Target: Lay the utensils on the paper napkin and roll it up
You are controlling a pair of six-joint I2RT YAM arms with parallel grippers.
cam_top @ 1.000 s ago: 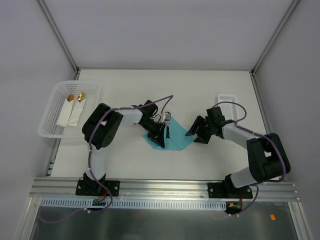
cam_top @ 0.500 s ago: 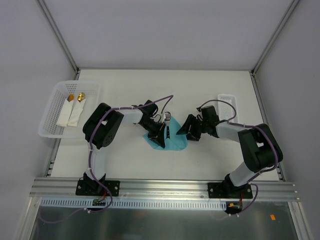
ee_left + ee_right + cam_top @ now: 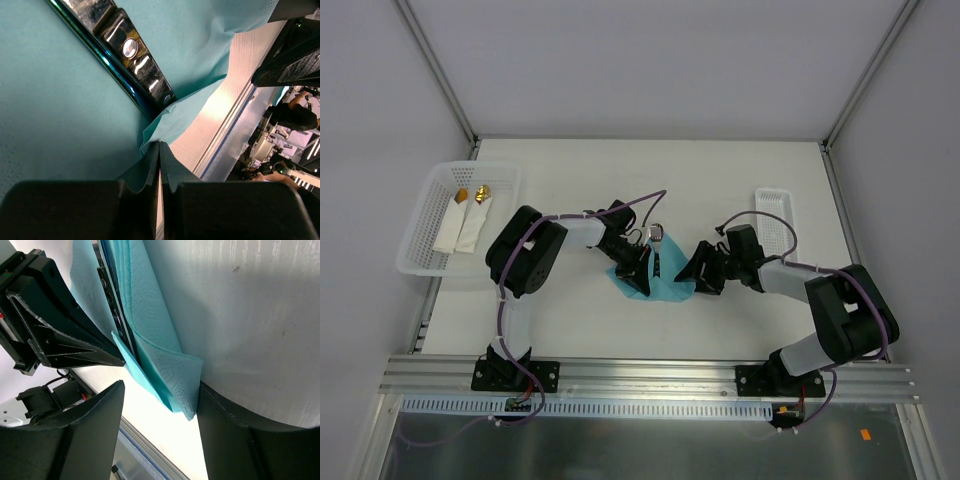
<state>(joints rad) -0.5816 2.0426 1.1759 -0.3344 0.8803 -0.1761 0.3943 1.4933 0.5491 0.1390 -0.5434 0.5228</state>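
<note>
Anchoring the paper napkin (image 3: pixel 670 287) at table centre with left gripper (image 3: pixel 160 145), closed tight on its 9 o'clock side; can't tell whether paper is actually pinched. Straddling the folded corner at 3 o'clock with right gripper (image 3: pixel 160 390), about half open, gripping nothing, probably to fold it over the utensils (image 3: pixel 127 47). From above, showing only heads at 12 o'clock; can't count pieces.

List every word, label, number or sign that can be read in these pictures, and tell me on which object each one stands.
No text can be read in any view.
The paper napkin, utensils, white basket and small tray show no print.
The orange mark below the table edge is too small to read, if it bears text at all.
</note>
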